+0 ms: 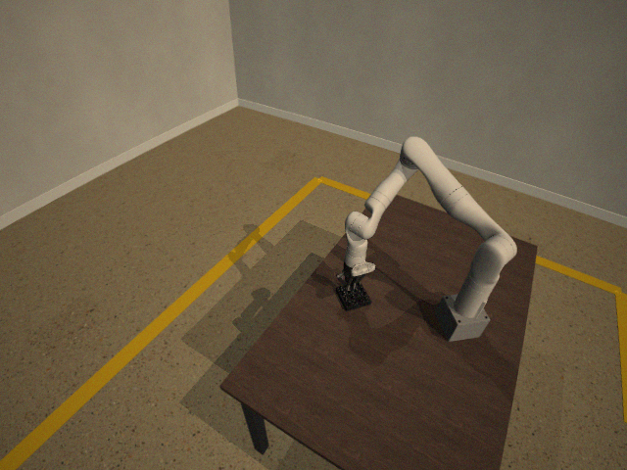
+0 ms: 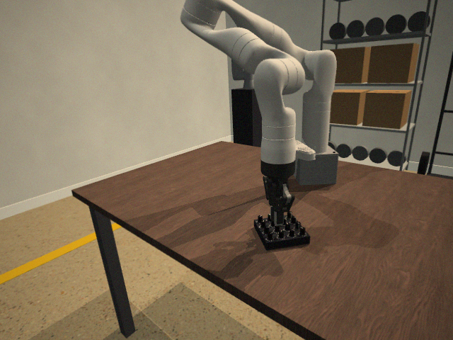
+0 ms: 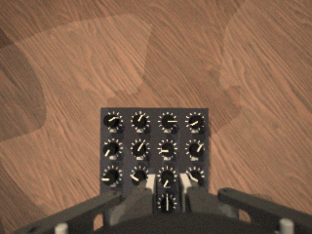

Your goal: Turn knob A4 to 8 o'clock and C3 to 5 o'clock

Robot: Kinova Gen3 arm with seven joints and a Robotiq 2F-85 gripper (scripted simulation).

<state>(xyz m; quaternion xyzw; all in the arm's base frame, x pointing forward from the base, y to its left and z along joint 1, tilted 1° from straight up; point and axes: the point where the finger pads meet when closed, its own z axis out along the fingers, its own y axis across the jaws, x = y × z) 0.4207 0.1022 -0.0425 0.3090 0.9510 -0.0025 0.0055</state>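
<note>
Knob box sits flat on the brown counter, and we take it as our landmark. Claw points down over the box, tips low among the knobs in the exterior view. We log it as narrowly spread, pinching nothing; in the wrist view its fingers stand on both sides of the third column, toward the box's front. We can't tell if the tips touch any knob.

Knob A4, at the box's rear right corner, has its line lower-left, about 8 o'clock, so we mark it as matching. Knob C3, third column and third row back to front, points lower-left, near 7 o'clock, so we mark it as off 5. Knob D3 shows up between the fingers, in front of C3, with an upright line. Knob A3, just left of A4, points right. The rest of the front row is mostly hidden by the claw in the wrist view, so we skip it.

Arm base stands on the same counter, well apart from the box. We see a shelf rack far behind the box.
</note>
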